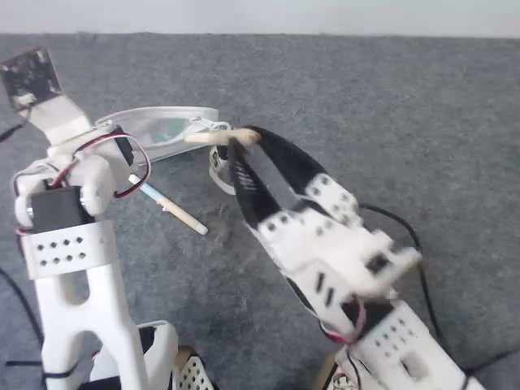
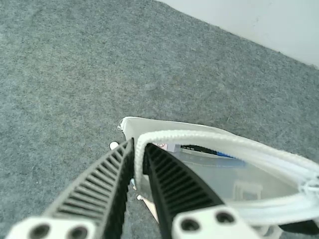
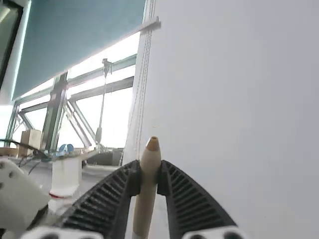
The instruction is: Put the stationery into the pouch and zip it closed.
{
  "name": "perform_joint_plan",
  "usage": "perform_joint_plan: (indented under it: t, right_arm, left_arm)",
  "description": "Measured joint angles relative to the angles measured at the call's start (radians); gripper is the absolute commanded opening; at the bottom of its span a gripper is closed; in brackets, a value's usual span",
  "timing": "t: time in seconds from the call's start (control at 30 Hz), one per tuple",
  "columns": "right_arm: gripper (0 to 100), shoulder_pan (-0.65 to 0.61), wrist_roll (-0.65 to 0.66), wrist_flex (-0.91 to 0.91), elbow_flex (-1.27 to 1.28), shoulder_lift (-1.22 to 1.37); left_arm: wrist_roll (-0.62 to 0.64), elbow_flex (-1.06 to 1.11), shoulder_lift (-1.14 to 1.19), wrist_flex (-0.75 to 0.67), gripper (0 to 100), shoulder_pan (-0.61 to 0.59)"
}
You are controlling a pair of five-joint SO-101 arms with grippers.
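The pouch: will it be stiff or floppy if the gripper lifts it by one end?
Probably floppy: the pouch looks like thin clear plastic with a fabric zipper rim, so it may sag away from the left gripper, which pinches one end. It is likely light, since little shows inside. Its smooth wall could slip in the grip.

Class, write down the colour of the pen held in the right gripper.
The pen is pale beige, clearest in the right wrist view.
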Motion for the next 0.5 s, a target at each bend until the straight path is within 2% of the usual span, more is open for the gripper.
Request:
perform_joint_plan:
  t: [0.3, 0.5]
  right_arm:
    - [0.6, 0.0, 0.002, -0.13, -0.071, 0.33]
    - [0.6, 0.0, 0.002, -0.233, -0.08, 0.362]
  left_arm:
    - [0.0, 0.0, 0.0, 0.0, 1, 0.0]
    - [0.0, 0.0, 0.0, 0.0, 1, 0.0]
